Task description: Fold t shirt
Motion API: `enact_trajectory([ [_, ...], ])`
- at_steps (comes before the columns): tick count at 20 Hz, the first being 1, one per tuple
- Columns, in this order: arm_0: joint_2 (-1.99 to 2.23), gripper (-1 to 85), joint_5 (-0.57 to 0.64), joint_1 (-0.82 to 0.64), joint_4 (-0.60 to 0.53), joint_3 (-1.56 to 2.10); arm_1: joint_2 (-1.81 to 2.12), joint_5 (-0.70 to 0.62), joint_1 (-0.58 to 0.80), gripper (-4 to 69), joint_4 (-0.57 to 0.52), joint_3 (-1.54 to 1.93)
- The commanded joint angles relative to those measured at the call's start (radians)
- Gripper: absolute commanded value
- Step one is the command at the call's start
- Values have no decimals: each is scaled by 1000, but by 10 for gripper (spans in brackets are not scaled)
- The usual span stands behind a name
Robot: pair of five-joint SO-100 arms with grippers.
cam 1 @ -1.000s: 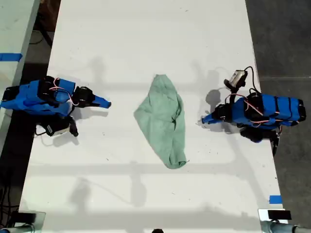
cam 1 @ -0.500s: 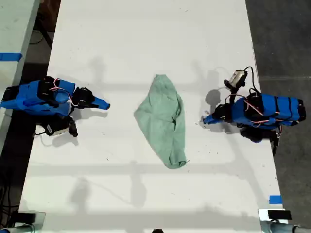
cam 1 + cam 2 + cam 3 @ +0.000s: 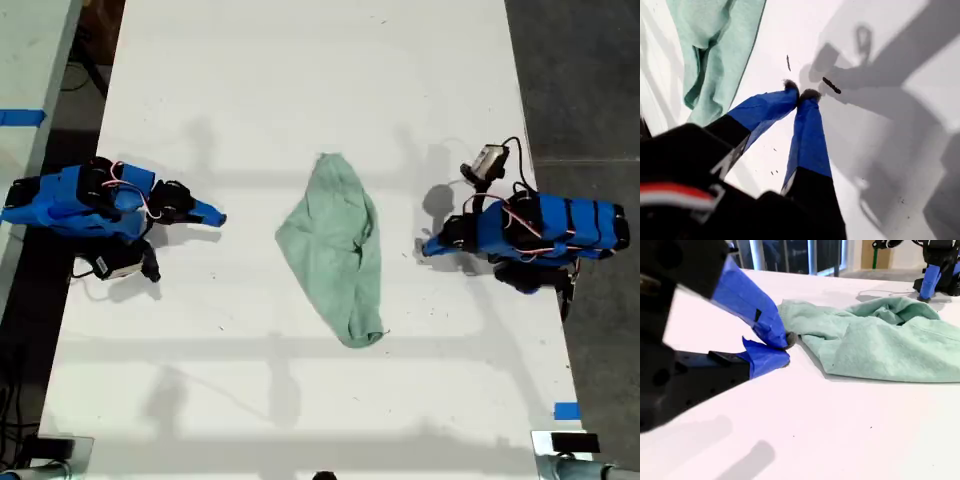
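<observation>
Evidently no fold has begun: the exterior view shows the t shirt (image 3: pixel 335 250) bunched mid-desk (image 3: pixel 300 80), well apart from both arms. In the first wrist view, your first end effector (image 3: pixel 801 92) is clenched and empty. In the second wrist view, your second end effector (image 3: pixel 786 347) is likewise clenched beside the cloth. Next, open up and reach for an edge.
</observation>
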Motion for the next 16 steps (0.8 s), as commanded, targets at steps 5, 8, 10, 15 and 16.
enact_trajectory([
  [5,9,0,-51,-55,12,14,11,14,-3,22,-8,40],
  [8,9,0,-67,-61,20,15,11,11,-8,78,-17,44],
  [10,9,0,-67,-61,23,15,11,12,-11,95,-17,44],
  [15,9,0,-67,-55,26,14,11,8,-5,32,-18,44],
  [16,9,0,-67,-55,26,12,11,8,-5,22,-18,44],
])
